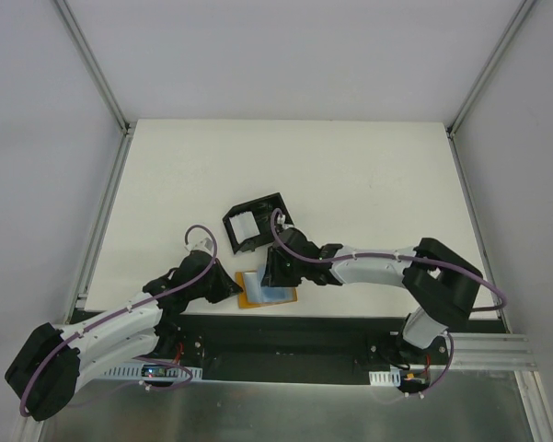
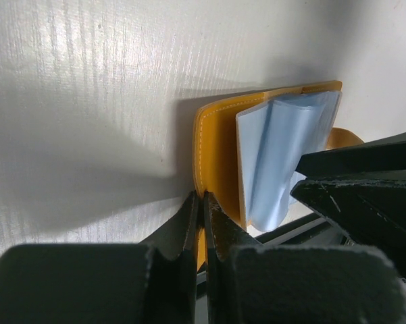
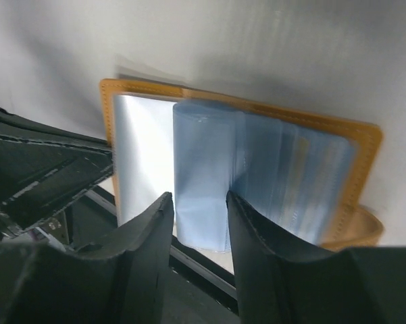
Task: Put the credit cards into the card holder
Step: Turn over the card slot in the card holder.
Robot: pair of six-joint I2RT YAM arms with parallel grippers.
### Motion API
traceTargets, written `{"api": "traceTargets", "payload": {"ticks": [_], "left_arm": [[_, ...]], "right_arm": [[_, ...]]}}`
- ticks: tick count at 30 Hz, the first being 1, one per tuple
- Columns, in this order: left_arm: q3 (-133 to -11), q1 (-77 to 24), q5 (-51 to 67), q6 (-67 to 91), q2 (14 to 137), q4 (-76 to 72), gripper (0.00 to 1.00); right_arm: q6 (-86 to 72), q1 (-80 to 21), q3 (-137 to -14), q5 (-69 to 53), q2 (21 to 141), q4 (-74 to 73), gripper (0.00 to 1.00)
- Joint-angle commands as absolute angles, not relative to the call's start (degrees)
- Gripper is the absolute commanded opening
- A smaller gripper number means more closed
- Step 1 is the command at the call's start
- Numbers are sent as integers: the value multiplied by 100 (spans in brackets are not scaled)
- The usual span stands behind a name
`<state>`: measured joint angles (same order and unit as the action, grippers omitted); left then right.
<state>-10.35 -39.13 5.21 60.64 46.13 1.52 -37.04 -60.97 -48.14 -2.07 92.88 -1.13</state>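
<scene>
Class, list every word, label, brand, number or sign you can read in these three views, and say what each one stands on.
No text can be read in any view.
Orange wallet: no print or brand visible.
Clear blue sleeves: faint shapes show behind the plastic, too blurred to read.
Black card holder: no label visible.
Small boards at the arm bases: too small to read.

Open orange wallet (image 1: 267, 296) on white table (image 1: 350, 175), black card holder (image 1: 255, 222) just beyond
</scene>
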Motion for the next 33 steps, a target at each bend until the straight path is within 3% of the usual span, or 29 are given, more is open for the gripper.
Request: {"api": "traceTargets", "payload": {"ticks": [1,7,13,23,33], "left_arm": [[-949,-3876,308,6099,4667,167,0],[-686,-3858,264,6310,4956,-167,0],[-510,-3753,237,6574,5168,-483,0],[-510,-3700,211,6566,5265,-501,0],[-519,-3700,281,6337,5124,-501,0]], "right_arm": [[-3823,-6100,-4895,-658,9712,306,41],[-3788,-6126,-4948,-1379,9756,1510,42],[-3498,-6196,-5168,-1767,9405,1652,43],[-3076,-6083,-4914,269,8271,-306,48],[-3305,-5845,-4649,97,8683,-387,50]]}}
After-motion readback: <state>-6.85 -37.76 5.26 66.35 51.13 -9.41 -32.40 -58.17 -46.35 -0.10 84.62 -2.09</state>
